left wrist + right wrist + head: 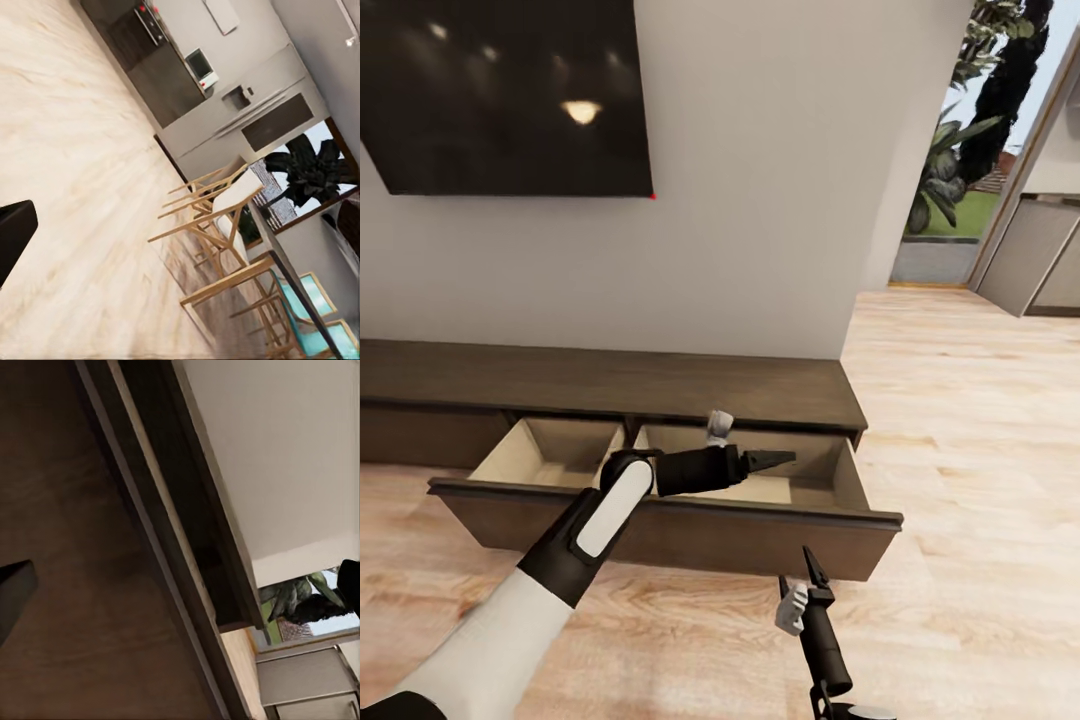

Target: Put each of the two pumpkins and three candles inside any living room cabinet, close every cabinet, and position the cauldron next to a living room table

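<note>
The long dark brown cabinet (610, 385) stands against the white wall with its wide drawer (660, 530) pulled out. The drawer's two pale wood compartments (550, 450) look bare where they show. My left gripper (775, 460) reaches sideways over the right compartment, open and holding nothing; one dark finger (15, 232) shows in the left wrist view. My right gripper (797, 568) points up just in front of the drawer front, open and holding nothing. The right wrist view looks along the cabinet's dark wood (90, 585). Pumpkins, candles and cauldron are out of view.
A black TV screen (500, 90) hangs on the wall above the cabinet. Light wood floor (980, 450) runs to the right, towards a doorway with green plants (960, 150). The left wrist view looks across the floor to wooden dining chairs (217, 217) and kitchen units (150, 52).
</note>
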Available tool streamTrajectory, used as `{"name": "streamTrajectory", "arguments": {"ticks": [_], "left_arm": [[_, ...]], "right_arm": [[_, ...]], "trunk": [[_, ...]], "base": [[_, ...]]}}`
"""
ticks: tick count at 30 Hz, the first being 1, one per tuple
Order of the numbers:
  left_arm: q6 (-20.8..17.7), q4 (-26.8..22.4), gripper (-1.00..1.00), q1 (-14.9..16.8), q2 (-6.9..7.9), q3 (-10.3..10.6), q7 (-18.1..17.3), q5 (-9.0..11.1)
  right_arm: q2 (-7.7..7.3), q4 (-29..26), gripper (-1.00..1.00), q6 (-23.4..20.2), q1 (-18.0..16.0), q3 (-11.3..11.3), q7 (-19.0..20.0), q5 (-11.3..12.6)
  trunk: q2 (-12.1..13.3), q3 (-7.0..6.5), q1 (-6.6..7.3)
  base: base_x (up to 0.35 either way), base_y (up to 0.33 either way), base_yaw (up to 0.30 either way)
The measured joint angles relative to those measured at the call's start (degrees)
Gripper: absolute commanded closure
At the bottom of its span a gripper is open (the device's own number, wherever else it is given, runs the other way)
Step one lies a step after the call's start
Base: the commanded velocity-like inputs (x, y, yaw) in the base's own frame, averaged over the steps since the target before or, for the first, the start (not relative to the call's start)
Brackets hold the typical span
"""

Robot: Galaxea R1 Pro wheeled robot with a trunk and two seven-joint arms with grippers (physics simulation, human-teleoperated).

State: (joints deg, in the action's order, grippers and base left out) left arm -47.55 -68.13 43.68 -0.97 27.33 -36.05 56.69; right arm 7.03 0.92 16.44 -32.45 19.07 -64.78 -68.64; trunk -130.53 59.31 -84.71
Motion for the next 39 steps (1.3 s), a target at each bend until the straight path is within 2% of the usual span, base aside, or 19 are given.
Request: {"name": "streamTrajectory", "arguments": {"ticks": [2, 7, 8, 10, 11, 17, 21, 25, 26, 29, 32, 33, 36, 38, 39], "left_arm": [[-0.15, -0.17, -1.0, 0.0, 0.02, 1.04, 0.01, -0.05], [-0.32, -0.16, -1.0, -0.02, 0.09, 1.72, 0.01, -0.07], [-0.39, -0.14, -1.0, -0.19, 0.15, 3.31, 0.0, -0.1], [-0.42, -0.15, -1.0, -0.23, 0.17, 4.75, 0.01, -0.07], [-0.43, 0.31, -1.0, -0.26, 0.34, 6.11, 0.01, -0.1], [-0.48, 1.68, -1.0, -0.73, 0.99, 6.58, 0.01, -0.04], [-0.44, 3.75, -1.0, -0.86, 1.16, 8.72, 0.01, -0.09], [-0.44, 4.73, -1.0, -0.87, 3.27, 10.71, 0.01, -0.09], [-0.39, 5.1, -1.0, -0.9, 4.25, 11.81, 0.01, -0.15], [-0.28, 7.15, -1.0, -0.95, 5.2, 14.34, 0.01, -0.14], [0.03, 10.73, -1.0, -0.97, 5.45, 17.28, 0.04, -0.21], [0.24, 14.02, -1.0, -0.98, 5.5, 18.22, 0.13, -0.47], [0.43, 22.06, -1.0, -0.97, 5.49, 19.19, 0.24, -0.69], [0.45, 24.92, -1.0, -0.97, 5.44, 20.02, 0.26, -0.64], [0.53, 27.42, -1.0, -0.98, 5.4, 21.35, 0.22, -0.74]], "right_arm": [[0.0, 0.08, -1.0, 0.0, 0.12, 0.0, -0.03, 0.03], [0.01, 1.01, -1.0, -0.06, 1.21, -0.09, -0.08, 0.11], [0.17, 1.14, -1.0, -0.26, 1.43, -2.47, -0.02, 0.23], [0.08, 1.22, -1.0, -0.36, 1.48, -5.53, -0.04, 0.18], [-0.55, 1.43, -1.0, -0.33, 1.56, -8.86, -0.05, 0.09], [-0.78, 2.2, -1.0, -0.27, 1.75, -9.19, 0.0, 0.0], [-0.93, 3.4, -1.0, -0.26, 2.55, -9.24, 0.02, 0.0], [-1.11, 3.61, -1.0, -0.26, 4.03, -9.28, 0.65, 0.04], [-1.14, 3.63, -1.0, -0.27, 4.34, -9.3, 1.23, 0.1], [-1.76, 3.64, -1.0, -0.13, 4.59, -9.34, 2.27, 0.08], [-2.22, 3.65, -1.0, -0.03, 4.65, -9.32, 4.01, 0.02], [-2.47, 3.65, -1.0, -0.02, 4.83, -9.33, 5.78, 0.07], [-3.25, 3.65, -1.0, 0.0, 5.35, -9.34, 8.56, 0.2], [-3.44, 3.65, -1.0, 0.0, 5.47, -9.33, 9.01, 0.23], [-3.67, 3.65, -1.0, 0.0, 5.61, -9.34, 9.19, 0.24]], "trunk": [[0.8, -0.36, 0.44], [2.81, -1.25, 1.54], [3.21, -1.43, 1.76], [4.01, -1.79, 2.2], [4.41, -1.97, 2.41], [6.82, -3.05, 3.73], [8.42, -3.76, 4.61], [10.03, -4.48, 5.49], [10.43, -4.66, 5.71], [11.63, -5.2, 6.37], [12.84, -5.74, 7.03], [13.24, -5.91, 7.24], [14.44, -6.45, 7.9], [15.24, -6.81, 8.34], [15.64, -6.99, 8.56]], "base": [[0.0, 0.0, 0.001], [0.0, 0.0, 0.0], [0.0, 0.0, 0.0], [0.0, 0.0, 0.0], [0.0, 0.0, 0.0], [0.0, 0.0, 0.0], [0.0, 0.0, 0.0], [0.0, 0.0, 0.0], [0.0, 0.0, 0.0], [0.0, 0.0, 0.0], [0.0, 0.0, 0.0], [0.0, 0.0, 0.0], [0.0, 0.0, 0.0], [0.0, 0.0, 0.0], [0.0, 0.0, 0.0]]}}
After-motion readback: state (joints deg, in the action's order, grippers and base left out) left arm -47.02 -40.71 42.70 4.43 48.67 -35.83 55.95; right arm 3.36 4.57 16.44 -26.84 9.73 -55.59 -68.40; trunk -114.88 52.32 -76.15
